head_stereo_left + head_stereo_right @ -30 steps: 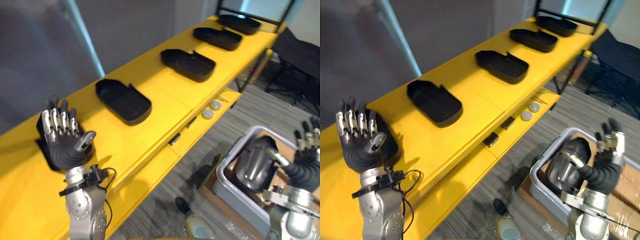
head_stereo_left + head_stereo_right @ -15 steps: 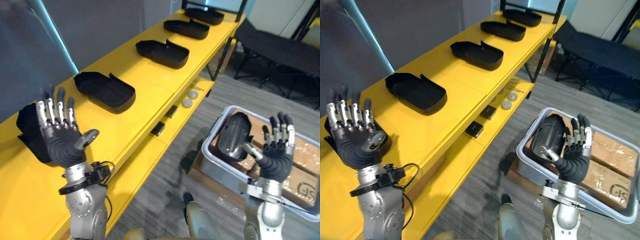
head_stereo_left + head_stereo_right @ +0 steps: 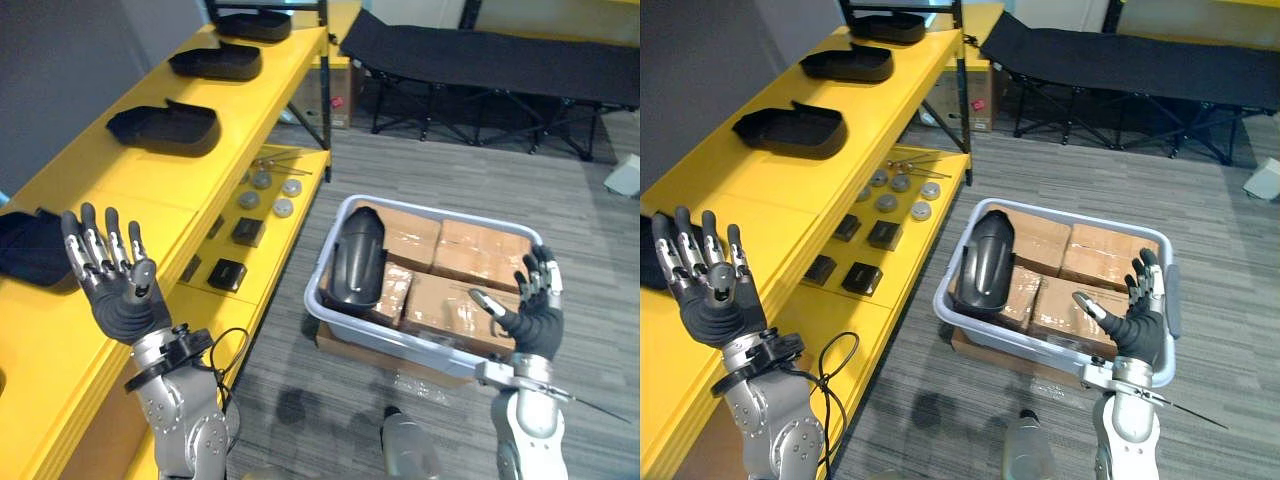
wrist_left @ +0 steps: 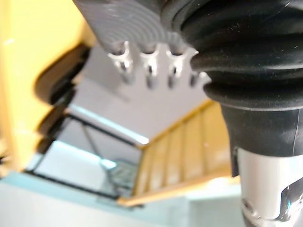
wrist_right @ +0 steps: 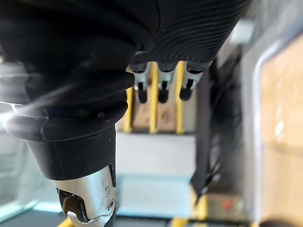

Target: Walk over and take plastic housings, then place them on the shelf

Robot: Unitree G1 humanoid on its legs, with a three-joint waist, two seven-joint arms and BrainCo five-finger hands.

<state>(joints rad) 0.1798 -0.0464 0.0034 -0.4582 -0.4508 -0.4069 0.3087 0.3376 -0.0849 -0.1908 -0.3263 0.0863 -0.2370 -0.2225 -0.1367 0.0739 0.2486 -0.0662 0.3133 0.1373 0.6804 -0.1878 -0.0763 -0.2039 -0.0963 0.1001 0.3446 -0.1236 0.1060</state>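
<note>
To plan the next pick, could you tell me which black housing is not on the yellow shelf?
The housing in the grey bin, lying dome up on the cardboard boxes; the other housings sit hollow side up on the shelf.

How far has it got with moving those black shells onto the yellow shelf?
Done: several black housings lie in a row on the yellow shelf. In hand: nothing. The left hand and right hand are both raised, open and empty. Left: one housing sits in the grey bin on the floor, together with cardboard boxes, waiting to be picked up and shelved.
</note>
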